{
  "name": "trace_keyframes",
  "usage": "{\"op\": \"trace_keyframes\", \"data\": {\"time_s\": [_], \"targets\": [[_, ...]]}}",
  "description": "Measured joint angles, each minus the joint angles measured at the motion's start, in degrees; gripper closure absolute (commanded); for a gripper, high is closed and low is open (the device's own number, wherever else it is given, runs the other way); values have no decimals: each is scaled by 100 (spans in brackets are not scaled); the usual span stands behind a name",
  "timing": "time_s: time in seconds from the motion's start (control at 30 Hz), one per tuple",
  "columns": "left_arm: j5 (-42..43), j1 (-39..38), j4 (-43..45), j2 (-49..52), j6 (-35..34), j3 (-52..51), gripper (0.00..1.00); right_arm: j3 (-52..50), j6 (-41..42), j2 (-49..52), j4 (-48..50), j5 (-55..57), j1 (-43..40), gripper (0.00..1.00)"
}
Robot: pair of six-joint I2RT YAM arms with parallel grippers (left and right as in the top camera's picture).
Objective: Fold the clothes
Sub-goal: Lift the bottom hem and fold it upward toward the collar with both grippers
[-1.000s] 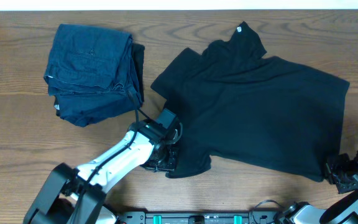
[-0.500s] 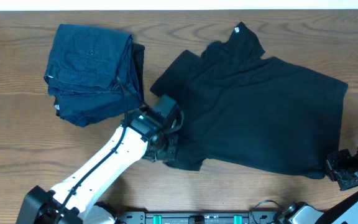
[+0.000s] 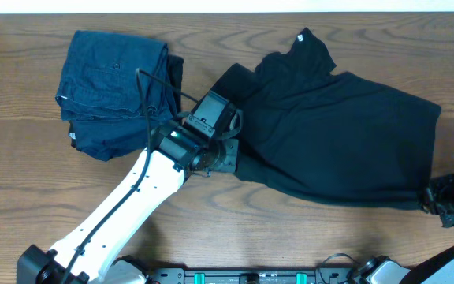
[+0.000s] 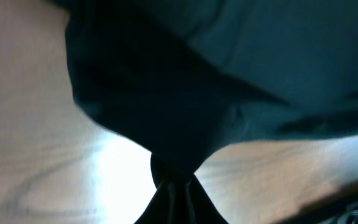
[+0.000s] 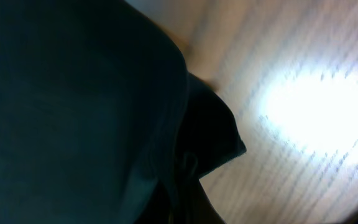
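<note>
Black T-shirt [image 3: 337, 134] spread on the wooden table [image 3: 22, 181], right of centre, one sleeve and small white tag [image 3: 303, 36] toward the far edge. Left gripper [image 3: 225, 158] clamped on the near-left sleeve, soft cloth bunched to a point between its jaws. Right gripper [image 3: 440, 201] pinched tight on the near-right corner. Fabric matte, limp, lightly creased, its near edge running between the two grips. Folded dark blue denim stack [image 3: 117, 91] lies to the left, near the sleeve.
</note>
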Motion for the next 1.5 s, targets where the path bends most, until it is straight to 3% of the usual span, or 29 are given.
{"op": "trace_keyframes", "data": {"time_s": [0.27,0.6,1.27,1.5], "targets": [[-42,9,999,610,28,72,94,46,42,0,446,-87,2,99],[-127,232,1419,1045,170,673,94,46,105,46,911,-107,2,99],[-146,234,2658,1941,643,704,94,46,107,1224,2175,-90,393,99],[-623,243,2850,2061,649,704,94,46,109,1257,2411,55,601,99]]}}
